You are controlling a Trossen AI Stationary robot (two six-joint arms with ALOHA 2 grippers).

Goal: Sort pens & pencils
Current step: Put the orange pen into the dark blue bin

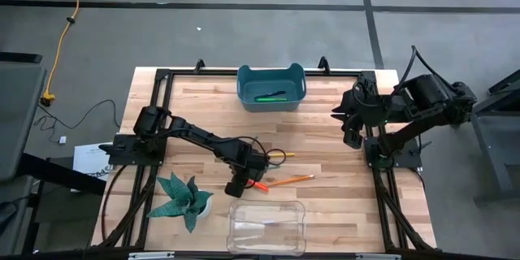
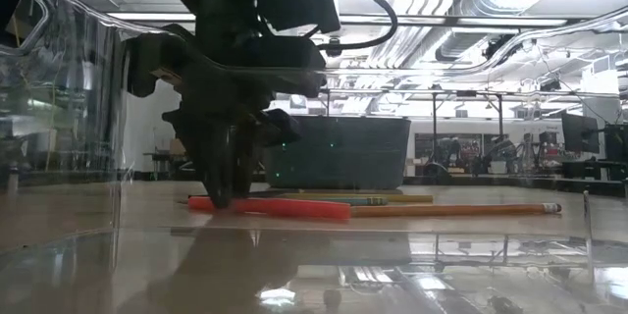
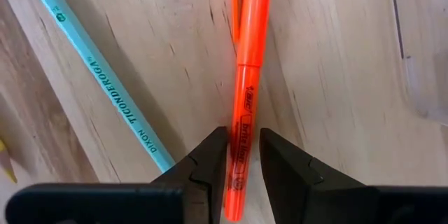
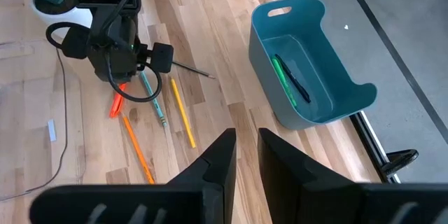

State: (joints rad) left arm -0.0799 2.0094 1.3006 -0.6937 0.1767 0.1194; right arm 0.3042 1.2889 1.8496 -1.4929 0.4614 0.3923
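- The left hand (image 3: 238, 164) is down at the bench (image 1: 341, 195) surface, a little in from the front edge near its middle. Its two fingers stand either side of the red pen (image 3: 246, 84), with a narrow gap still showing on each side, so it straddles the pen but has not clamped it.
- The red pen lies flat on the wood, and the fingers come down near one end of the barrel. That looks like a line-up for a pinch across the thin barrel rather than along it.
- Black print on the red pen reads "BIC", with a boxed line that seems to say "Brite Liner".
- Just beside it lies the light teal pencil (image 3: 98, 70), stamped "DIXON TICONDEROGA". It sits apart from the pen, outside the fingers.
- An orange pencil (image 1: 291, 180) and a yellow pencil (image 4: 183, 112) lie loose on the bench close by, still unsorted.
- The green pen (image 4: 281, 77) is already inside the teal bin (image 1: 271, 87) at the back edge with a dark stick, so that bin probably takes pens.
- A clear tray (image 1: 266, 226) stands at the front edge, likely meant for the pencils.
- The right hand (image 4: 243, 150) waits raised by the right edge, holding nothing, its fingers only slightly parted.
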